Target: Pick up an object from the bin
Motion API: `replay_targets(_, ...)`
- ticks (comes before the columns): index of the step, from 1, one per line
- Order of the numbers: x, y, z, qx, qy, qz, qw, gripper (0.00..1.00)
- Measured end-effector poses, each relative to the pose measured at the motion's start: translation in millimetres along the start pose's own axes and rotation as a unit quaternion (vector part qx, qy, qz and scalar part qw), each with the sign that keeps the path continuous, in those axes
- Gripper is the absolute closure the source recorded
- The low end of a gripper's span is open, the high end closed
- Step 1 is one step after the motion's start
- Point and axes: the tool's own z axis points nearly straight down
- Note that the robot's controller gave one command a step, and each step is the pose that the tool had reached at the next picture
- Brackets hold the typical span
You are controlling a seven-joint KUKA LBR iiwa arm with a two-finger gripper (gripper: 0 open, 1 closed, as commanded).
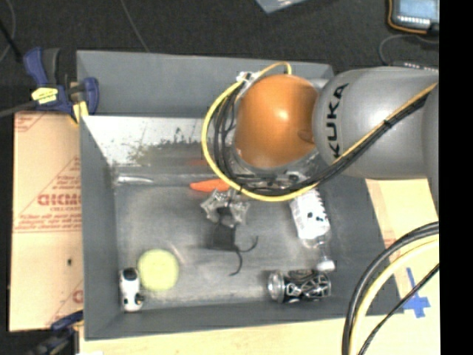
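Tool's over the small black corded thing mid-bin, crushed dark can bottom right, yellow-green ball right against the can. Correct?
Not the ball. The camera view shows the round yellow-green ball at bottom left, beside a small white-and-black toy, well apart from the crushed dark metal can at bottom right. The tool is over the small black corded thing mid-bin.

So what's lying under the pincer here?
Just below the pincer a small black thing with a curling cord lies on the bin floor; whether they touch is unclear. An orange piece pokes out behind; the arm covers its rest.
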Motion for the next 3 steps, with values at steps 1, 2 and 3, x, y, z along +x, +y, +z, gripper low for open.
replay_targets(1,-0.3,-0.5,-8.8,0.001,-0.0005,0.000,1.0000,1.00)
replay_targets(2,-0.2,-0.6,-15.9,0.001,-0.0005,0.001,1.0000,1.00)
replay_targets(3,-0.6,-1.3,-22.3,0.002,-0.0014,0.002,1.0000,1.00)
